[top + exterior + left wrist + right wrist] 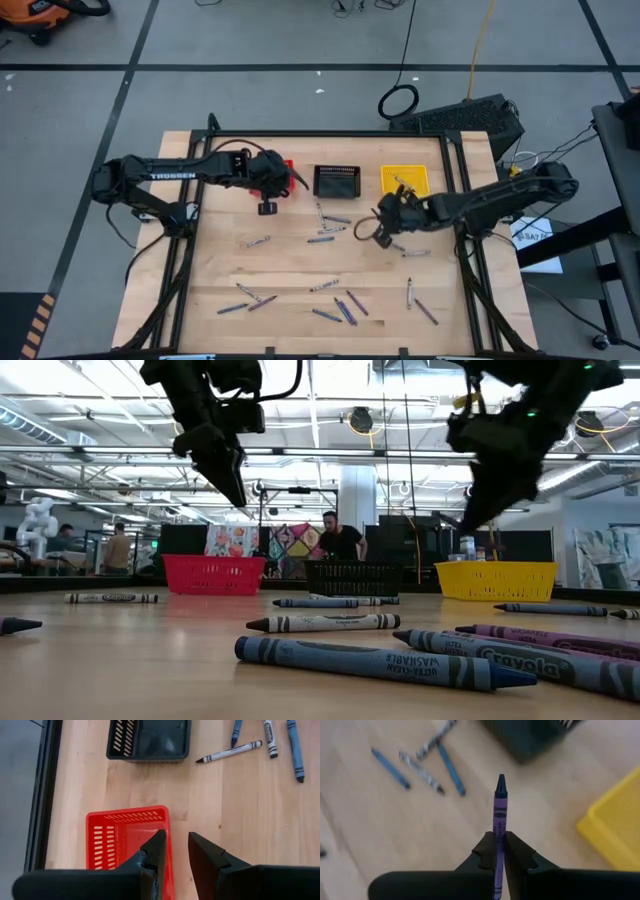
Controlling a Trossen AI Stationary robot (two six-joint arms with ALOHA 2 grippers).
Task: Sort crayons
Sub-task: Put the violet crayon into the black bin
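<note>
Cut off at the bottom edge of the right wrist view: lower end of the purple crayon (500,820), pinched between the right gripper (500,851) fingers. Blurred there: black basket (532,737) and yellow basket (615,827), both clipped by the frame. Partly covered by a left gripper (176,851) finger in the left wrist view: red basket (112,837). Too small to tell in the overhead view: labels and exact colours of scattered crayons (335,305).
</note>
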